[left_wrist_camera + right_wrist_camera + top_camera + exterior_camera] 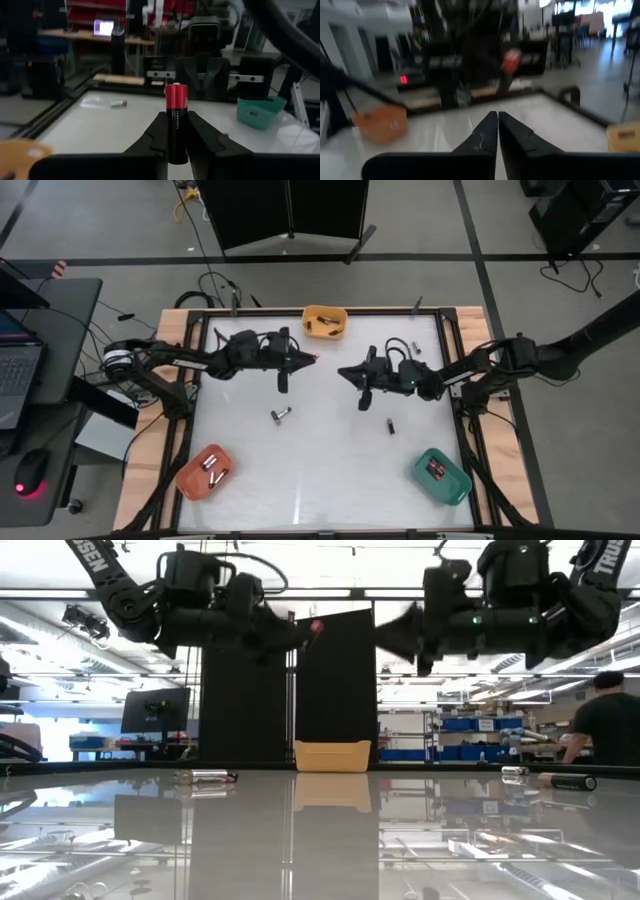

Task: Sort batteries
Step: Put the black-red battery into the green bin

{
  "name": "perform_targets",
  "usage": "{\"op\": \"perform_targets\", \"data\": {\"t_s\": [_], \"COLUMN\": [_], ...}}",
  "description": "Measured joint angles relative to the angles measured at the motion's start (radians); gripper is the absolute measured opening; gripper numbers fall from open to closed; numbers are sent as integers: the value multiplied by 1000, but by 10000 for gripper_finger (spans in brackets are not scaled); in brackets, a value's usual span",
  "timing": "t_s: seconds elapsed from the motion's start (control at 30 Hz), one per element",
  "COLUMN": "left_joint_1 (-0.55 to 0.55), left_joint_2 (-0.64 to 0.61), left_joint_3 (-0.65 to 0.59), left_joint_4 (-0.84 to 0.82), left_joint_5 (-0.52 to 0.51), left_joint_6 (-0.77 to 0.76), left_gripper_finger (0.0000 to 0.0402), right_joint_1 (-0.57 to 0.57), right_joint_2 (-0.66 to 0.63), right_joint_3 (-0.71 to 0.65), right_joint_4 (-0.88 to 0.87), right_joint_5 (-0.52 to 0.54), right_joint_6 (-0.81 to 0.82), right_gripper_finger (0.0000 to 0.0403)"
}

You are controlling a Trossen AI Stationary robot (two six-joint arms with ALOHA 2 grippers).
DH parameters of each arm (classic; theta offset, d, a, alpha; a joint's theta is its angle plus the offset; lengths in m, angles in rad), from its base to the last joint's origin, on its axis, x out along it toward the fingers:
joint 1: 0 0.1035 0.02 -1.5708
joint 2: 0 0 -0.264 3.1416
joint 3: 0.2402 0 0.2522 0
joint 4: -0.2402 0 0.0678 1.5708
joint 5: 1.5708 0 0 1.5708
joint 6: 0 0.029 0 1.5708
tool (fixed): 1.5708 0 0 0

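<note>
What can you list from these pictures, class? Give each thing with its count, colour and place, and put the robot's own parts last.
Plastic yellow bin: one, at the table's far edge, cells inside.
Plastic orange bin: one, near left corner, cells inside.
Plastic teal bin: one, near right corner, cells inside.
Loose batteries: at least three, silver-grey or dark, lying on the white table.
Red-and-black cylindrical battery: one, clamped between the left gripper's fingers.
Person: one, dark top, in the room behind.
Left gripper: above the table, shut on that battery.
Right gripper: facing it, fingers together, empty.
</note>
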Motion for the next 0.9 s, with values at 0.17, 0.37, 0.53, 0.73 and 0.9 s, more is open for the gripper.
{"op": "perform_targets", "data": {"t_s": [0.17,0.37,0.53,0.73,0.9], "left_joint_1": [-33,-56,-62,-64,-73], "left_joint_2": [32,71,108,160,202], "left_joint_3": [6,102,171,239,269], "left_joint_4": [153,145,125,46,45], "left_joint_5": [-4,21,73,69,70], "left_joint_6": [-4,-26,-25,-26,-26], "left_gripper_finger": [46,46,46,46,46], "right_joint_1": [0,0,-4,-5,-5], "right_joint_2": [-4,-4,-4,-4,-4], "right_joint_3": [14,70,100,110,110], "right_joint_4": [87,99,104,109,111], "right_joint_5": [0,0,0,0,0], "right_joint_6": [-8,-16,-19,-30,-37], "right_gripper_finger": [59,120,154,161,153]}}
